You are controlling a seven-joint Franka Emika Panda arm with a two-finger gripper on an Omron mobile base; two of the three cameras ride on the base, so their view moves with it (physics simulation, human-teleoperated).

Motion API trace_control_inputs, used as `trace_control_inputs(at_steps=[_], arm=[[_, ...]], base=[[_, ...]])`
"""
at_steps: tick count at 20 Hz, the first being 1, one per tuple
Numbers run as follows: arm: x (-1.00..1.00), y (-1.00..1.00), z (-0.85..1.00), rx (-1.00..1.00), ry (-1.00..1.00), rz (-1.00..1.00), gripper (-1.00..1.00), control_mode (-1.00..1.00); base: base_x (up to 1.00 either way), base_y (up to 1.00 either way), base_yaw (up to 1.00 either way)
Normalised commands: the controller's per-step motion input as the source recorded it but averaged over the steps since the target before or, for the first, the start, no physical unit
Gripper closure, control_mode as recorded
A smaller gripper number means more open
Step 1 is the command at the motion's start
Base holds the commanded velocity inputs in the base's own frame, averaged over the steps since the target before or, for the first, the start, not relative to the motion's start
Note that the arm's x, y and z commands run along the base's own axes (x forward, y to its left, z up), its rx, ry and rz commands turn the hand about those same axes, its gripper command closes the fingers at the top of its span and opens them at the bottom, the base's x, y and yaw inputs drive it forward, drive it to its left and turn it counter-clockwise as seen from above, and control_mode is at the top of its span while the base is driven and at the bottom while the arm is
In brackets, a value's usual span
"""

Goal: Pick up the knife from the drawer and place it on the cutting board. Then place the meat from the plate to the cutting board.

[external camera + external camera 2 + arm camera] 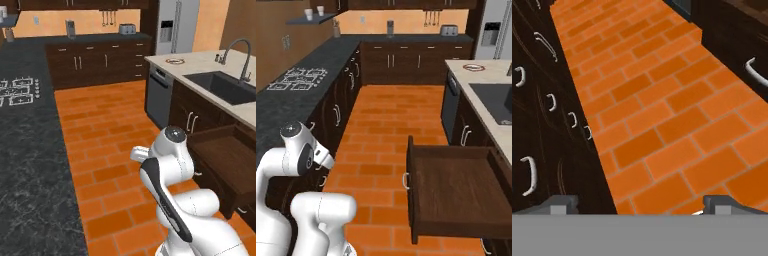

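Drawer (pixel 456 192) stands pulled open, yet I see no knife inside. My gripper (pixel 639 207) points at the brick floor (pixel 662 115), fingertips spread, empty. Risk: reaching in blind and striking the drawer's front wall.

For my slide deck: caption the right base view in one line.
Open drawer of dark wood, showing no knife inside, beside the orange brick floor; plate far on the island counter.

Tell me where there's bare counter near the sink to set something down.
The pale counter is bare between the plate and the sink. The open drawer looks bare inside. The faucet crowds the sink's back edge.
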Motion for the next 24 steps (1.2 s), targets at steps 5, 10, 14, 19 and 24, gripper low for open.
trace_control_inputs(at_steps=[5, 10, 14, 19, 24], arm=[[0.0, 0.0, 0.0, 0.0, 0.0, 0.0, -1.0, 1.0], [0.0, 0.0, 0.0, 0.0, 0.0, 0.0, -1.0, 1.0], [0.0, 0.0, 0.0, 0.0, 0.0, 0.0, -1.0, 1.0], [0.0, 0.0, 0.0, 0.0, 0.0, 0.0, -1.0, 1.0], [0.0, 0.0, 0.0, 0.0, 0.0, 0.0, -1.0, 1.0]], base=[[1.0, 0.02, 0.0], [1.0, 0.24, 0.0], [1.0, 0.01, 0.0], [1.0, 0.0, 0.0], [1.0, 0.0, -0.08]])
